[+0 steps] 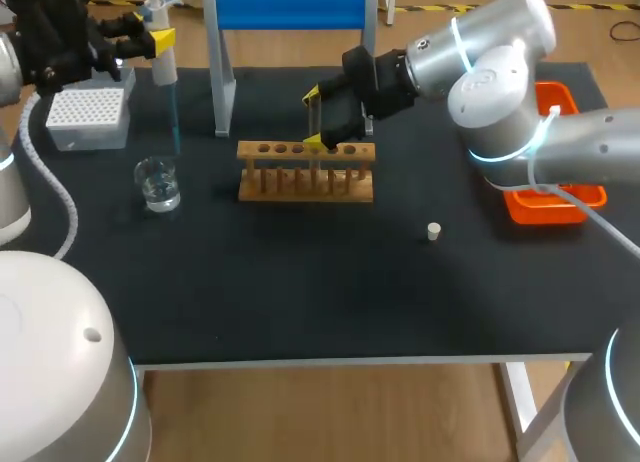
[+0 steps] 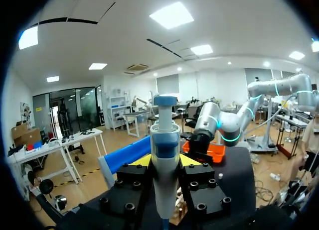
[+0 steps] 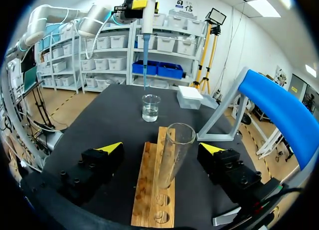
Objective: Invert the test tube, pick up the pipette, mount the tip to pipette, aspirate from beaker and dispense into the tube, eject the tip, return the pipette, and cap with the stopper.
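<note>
Left tool (image 1: 150, 40) is clamped on the pipette (image 1: 163, 57), held upright — its tip points straight down at the beaker (image 1: 158, 185) just below. Right tool (image 3: 160, 148) stands apart around the tube (image 3: 173, 158) — upright in the rack (image 3: 148, 192).

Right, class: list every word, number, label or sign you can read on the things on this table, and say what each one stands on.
None can be read.
The pipette, beaker, test tube, wooden rack, tip box and stopper show no legible words, numbers or signs in any view.
Any fine marks on them are too small to tell.
</note>
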Controlling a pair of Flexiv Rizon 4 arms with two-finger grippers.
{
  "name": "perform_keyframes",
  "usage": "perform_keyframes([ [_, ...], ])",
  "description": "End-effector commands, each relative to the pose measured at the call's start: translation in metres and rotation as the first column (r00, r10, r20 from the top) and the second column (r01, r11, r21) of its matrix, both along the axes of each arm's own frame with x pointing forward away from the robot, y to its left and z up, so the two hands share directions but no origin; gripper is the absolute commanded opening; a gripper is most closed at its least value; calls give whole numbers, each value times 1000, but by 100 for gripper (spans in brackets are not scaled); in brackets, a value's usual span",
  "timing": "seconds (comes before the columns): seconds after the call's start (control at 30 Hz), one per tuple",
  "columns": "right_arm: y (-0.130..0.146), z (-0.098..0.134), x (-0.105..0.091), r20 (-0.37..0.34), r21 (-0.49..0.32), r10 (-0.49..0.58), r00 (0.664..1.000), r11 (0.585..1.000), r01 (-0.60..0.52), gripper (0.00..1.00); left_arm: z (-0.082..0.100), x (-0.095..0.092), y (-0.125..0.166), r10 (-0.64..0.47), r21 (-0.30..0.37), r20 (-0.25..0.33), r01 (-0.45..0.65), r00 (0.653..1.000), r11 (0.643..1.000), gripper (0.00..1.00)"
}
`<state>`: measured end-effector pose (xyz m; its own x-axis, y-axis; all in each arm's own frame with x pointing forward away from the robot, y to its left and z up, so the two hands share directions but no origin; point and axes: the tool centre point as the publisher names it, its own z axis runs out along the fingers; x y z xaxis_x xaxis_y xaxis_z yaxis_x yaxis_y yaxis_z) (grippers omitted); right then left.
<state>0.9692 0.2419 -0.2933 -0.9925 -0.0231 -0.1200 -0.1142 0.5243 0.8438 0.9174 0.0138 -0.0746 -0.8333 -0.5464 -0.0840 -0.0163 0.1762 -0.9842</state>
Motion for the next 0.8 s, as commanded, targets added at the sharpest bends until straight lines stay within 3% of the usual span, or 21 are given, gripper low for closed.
perform_keyframes([
  [0.03, -1, 1, 0, -3, -5, 2, 1000, 1000, -2, 100, 11, 5, -11, 2, 6, -10, -2, 1000, 1000, 0],
  [0.43, -1, 1, 0, -3, -5, 2, 1000, 1000, -2, 100, 47, 10, -53, -52, -15, -20, 51, 998, 999, 0],
  [0.8, -1, 1, 0, -3, -5, 2, 1000, 1000, -2, 100, 66, 21, -96, -124, -47, -21, 123, 992, 991, 0],
])
